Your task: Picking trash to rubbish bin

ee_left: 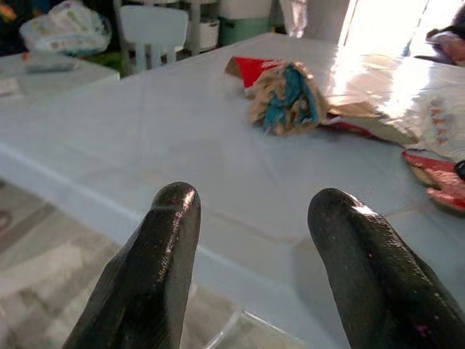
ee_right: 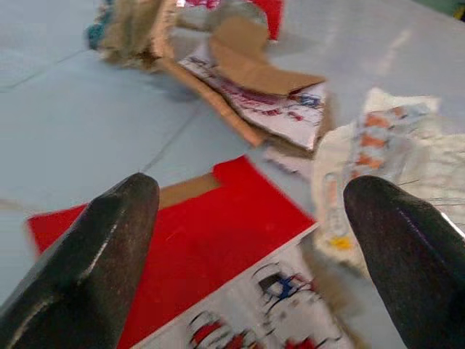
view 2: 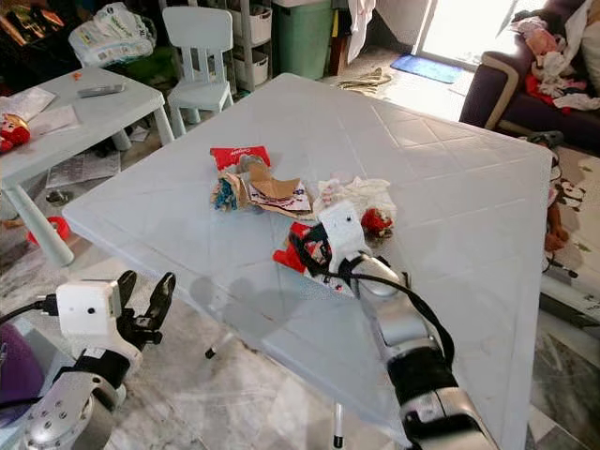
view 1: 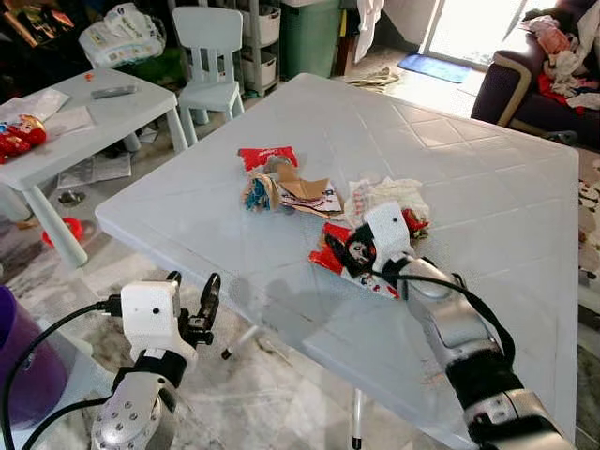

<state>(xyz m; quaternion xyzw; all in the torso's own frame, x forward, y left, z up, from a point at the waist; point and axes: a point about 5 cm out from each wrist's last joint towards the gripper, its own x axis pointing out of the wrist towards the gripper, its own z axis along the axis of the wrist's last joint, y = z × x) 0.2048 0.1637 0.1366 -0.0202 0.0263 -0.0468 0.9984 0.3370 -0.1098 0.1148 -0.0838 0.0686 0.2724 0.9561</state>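
Observation:
A heap of trash lies in the middle of the pale blue table: a red wrapper, crumpled brown cardboard with a blue scrap, white crumpled packaging and a flattened red-and-white box. My right gripper is low over that box, open, one finger on either side of the red panel, with the cardboard just ahead. My left gripper is open and holds nothing, just outside the table's near-left edge and a little above it. In the left wrist view it faces the crumpled cardboard.
A purple container stands on a pale surface at the lower left. A green bin is beyond the table's far corner. A small white table and a white child's chair stand at the left, a dark sofa at the right.

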